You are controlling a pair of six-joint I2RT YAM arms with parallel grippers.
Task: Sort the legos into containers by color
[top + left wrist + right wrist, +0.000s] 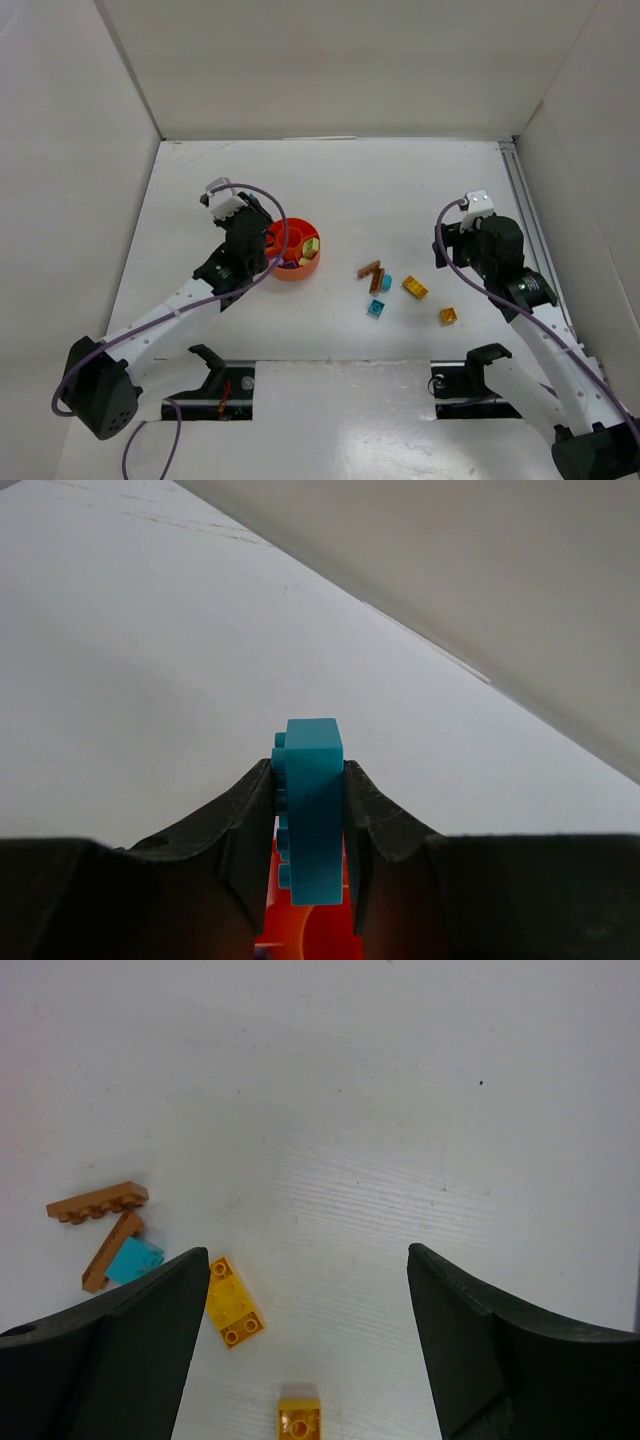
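Looking down from above, my left arm (170, 318) is built of white links with black joint housings, ending in a bulky black base (95, 390) at the lower left of the frame. A purple cable (272, 205) loops off its wrist, beside a small white block (222, 195). The right arm (545, 345) matches, with its own purple cable (437, 240) and white block (478, 200). Up close, the left tool (310, 800) has matte black fingers (240, 825) with curved edges. The right tool (308, 1290) has the same dark, smooth, wedge-shaped fingers (140, 1340).
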